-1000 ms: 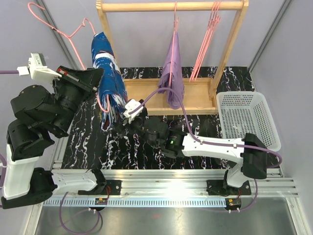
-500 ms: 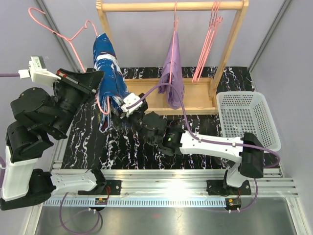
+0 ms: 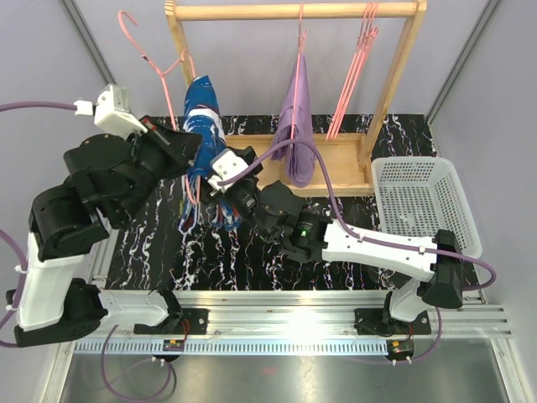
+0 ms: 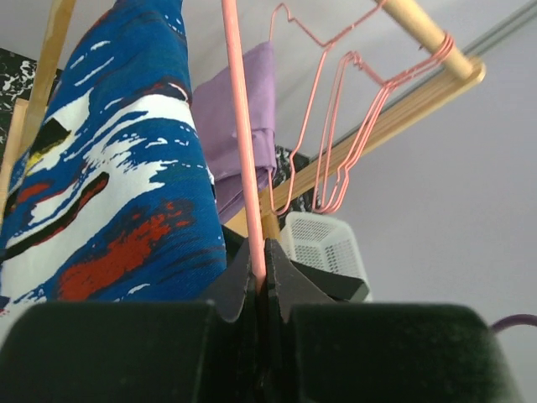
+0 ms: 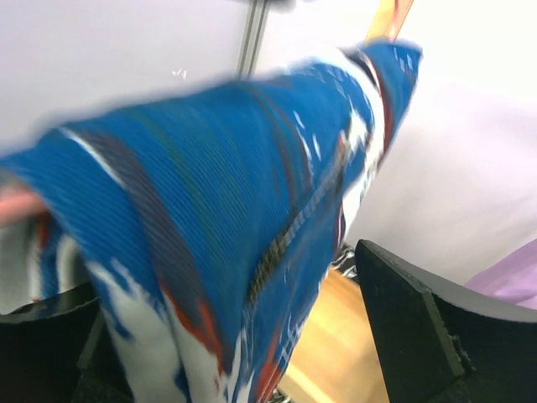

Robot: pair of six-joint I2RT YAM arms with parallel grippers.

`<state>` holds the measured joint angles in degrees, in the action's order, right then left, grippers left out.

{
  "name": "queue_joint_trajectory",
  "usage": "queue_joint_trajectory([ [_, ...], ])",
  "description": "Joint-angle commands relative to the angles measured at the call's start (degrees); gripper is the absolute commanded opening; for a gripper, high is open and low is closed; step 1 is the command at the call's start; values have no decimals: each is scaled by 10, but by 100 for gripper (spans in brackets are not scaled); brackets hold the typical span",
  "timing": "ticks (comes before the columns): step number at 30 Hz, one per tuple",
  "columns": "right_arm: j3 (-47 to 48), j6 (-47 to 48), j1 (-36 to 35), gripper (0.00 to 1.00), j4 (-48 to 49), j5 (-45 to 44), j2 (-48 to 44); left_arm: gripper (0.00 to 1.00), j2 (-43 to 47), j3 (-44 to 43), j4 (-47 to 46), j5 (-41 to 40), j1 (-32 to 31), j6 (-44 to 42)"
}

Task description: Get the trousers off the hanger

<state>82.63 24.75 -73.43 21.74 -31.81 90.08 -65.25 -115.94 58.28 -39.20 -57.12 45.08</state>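
The blue patterned trousers (image 3: 201, 117) hang over a pink wire hanger (image 3: 159, 67), off the rack. My left gripper (image 3: 183, 144) is shut on the hanger's wire (image 4: 243, 168), with the blue cloth (image 4: 101, 176) just to its left. My right gripper (image 3: 225, 195) is open at the lower part of the blue trousers. In the right wrist view the blue cloth (image 5: 210, 218) fills the gap between the spread fingers (image 5: 419, 336). The lilac trousers (image 3: 298, 126) hang on a pink hanger from the wooden rack's rod (image 3: 252, 11); they also show in the left wrist view (image 4: 243, 117).
Several empty pink hangers (image 3: 352, 75) hang at the rod's right end. A white plastic basket (image 3: 424, 206) stands at the right of the table. The rack's wooden base (image 3: 336, 159) lies behind my right arm. The black marbled mat (image 3: 159, 235) covers the table.
My left arm has swung right and down with the hanger, carrying the blue trousers towards the rack's left post. My right gripper has risen at the trousers' lower part.
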Motion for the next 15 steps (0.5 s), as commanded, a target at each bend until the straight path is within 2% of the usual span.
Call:
queue_joint_trajectory([
  [1, 47, 57, 4, 89, -13, 15, -25, 0, -19, -74, -34, 33, -4, -43],
  [4, 49, 75, 4, 85, -27, 21, -37, 0, -34, -84, -19, 33, -3, -60],
  [10, 39, 111, 4, 70, -39, 10, -64, 0, -41, -81, 7, 25, -4, -90],
  [15, 22, 105, 3, 69, -57, 40, -95, 0, -50, -69, 14, 40, -3, -115],
])
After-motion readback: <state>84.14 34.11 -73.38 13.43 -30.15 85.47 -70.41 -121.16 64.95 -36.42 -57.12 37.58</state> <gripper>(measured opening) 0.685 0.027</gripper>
